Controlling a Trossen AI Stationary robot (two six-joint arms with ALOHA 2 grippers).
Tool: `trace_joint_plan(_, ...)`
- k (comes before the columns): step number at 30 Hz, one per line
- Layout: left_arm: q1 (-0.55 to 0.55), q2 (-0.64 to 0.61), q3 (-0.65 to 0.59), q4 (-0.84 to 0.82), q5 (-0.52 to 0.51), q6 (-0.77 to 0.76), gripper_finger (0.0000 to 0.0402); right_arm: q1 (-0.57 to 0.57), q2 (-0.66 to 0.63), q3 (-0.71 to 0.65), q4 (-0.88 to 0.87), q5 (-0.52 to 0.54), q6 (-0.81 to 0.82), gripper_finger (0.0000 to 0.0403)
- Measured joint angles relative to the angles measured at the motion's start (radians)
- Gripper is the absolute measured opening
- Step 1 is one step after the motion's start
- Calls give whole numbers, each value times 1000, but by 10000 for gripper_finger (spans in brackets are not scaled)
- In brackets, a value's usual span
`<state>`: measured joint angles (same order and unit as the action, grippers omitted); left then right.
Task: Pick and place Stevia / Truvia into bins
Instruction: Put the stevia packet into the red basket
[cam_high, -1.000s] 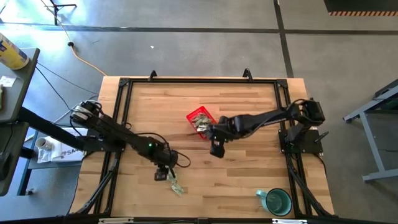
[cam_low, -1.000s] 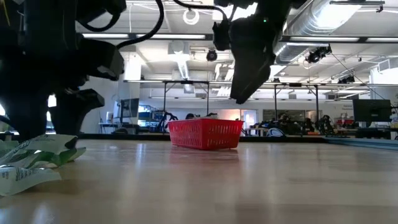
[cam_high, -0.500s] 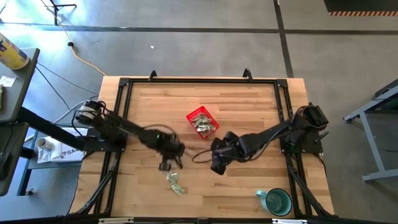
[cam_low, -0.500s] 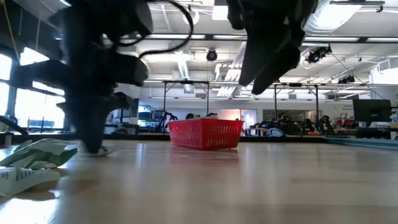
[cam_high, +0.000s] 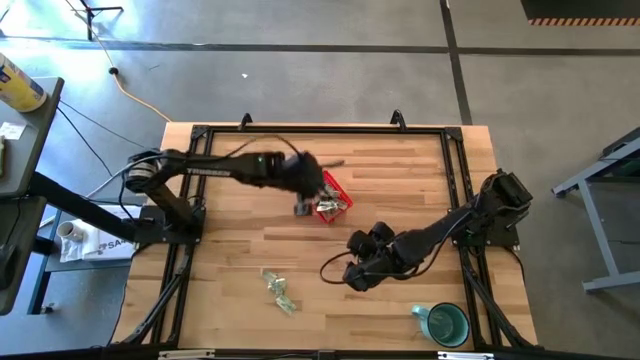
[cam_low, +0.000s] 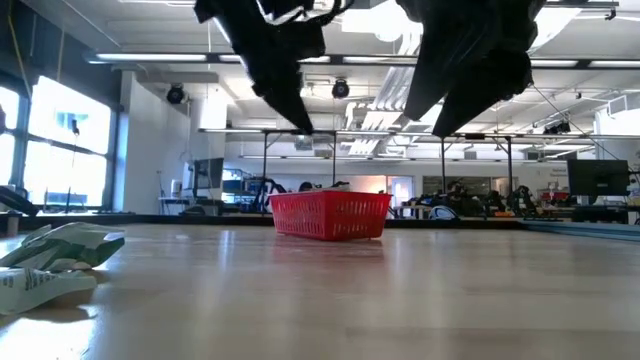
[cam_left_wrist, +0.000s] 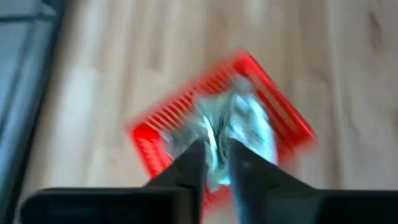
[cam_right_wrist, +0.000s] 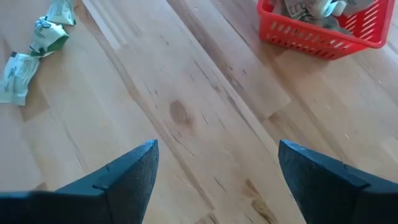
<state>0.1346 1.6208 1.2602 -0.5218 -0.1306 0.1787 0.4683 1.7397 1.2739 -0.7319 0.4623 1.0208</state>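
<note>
We see the left arm blurred in the high view, and in the left wrist view the small red plastic mesh basket (cam_left_wrist: 221, 124) is smeared, so we cannot count the packets inside it. A teal mug (cam_high: 446, 324) stands at the wooden table's (cam_high: 400, 170) near right corner, well apart from everything else. A few pale green and white paper sweetener packets (cam_high: 279, 289) lie loose on the table nearer the left side. The left gripper (cam_left_wrist: 214, 163) hovers over the basket, its fingers narrowed on a pale packet (cam_left_wrist: 216, 168) pinched between them. The right gripper (cam_right_wrist: 216, 168) hangs low over bare wood between basket and mug, fingers spread wide, touching nothing.
</note>
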Motion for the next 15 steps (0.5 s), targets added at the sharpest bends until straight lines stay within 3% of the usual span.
trace_joint_plan(4, 74, 4, 3, 10, 13, -65, 173, 0, 0, 0, -3, -3, 3, 320)
trace_joint_plan(6, 88, 5, 3, -78, 23, -120, 204, 0, 0, 0, -8, -4, -5, 320)
trace_joint_plan(9, 83, -25, 2, -322, 121, -215, 238, -1, 0, 0, -12, -5, -45, 320)
trace_joint_plan(12, 22, -59, -34, -498, 235, -269, 251, -6, 0, 0, -13, -11, -134, 320)
trace_joint_plan(15, -110, -114, -119, -493, 280, -298, 248, -28, 0, 0, -2, -23, -270, 320)
